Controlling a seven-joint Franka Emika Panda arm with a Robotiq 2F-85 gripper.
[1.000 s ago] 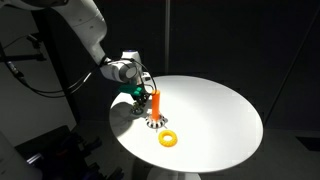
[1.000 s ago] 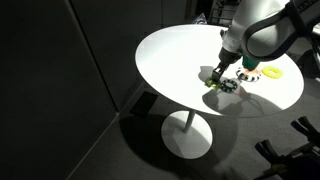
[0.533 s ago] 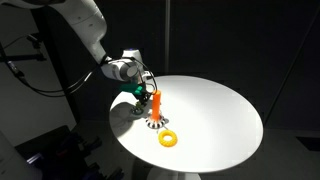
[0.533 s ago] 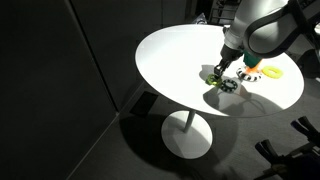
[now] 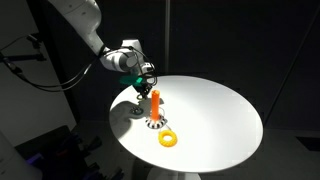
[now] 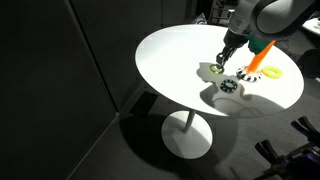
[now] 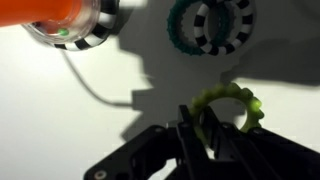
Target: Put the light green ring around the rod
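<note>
The light green ring is pinched at its rim between my gripper's fingers, and it is held just above the white table. In an exterior view the ring hangs under the gripper. The rod is an upright orange peg on a black-and-white base, just beside the gripper. The rod's base shows at the wrist view's top left. The rod also shows in an exterior view.
An orange-yellow ring lies on the round white table in front of the rod; it also shows in an exterior view. A teal, black-and-white ring lies on the table near the gripper.
My gripper has risen from the table with the light green ring in it and shifted a little toward the rod. The teal, black-and-white ring now lies uncovered.
</note>
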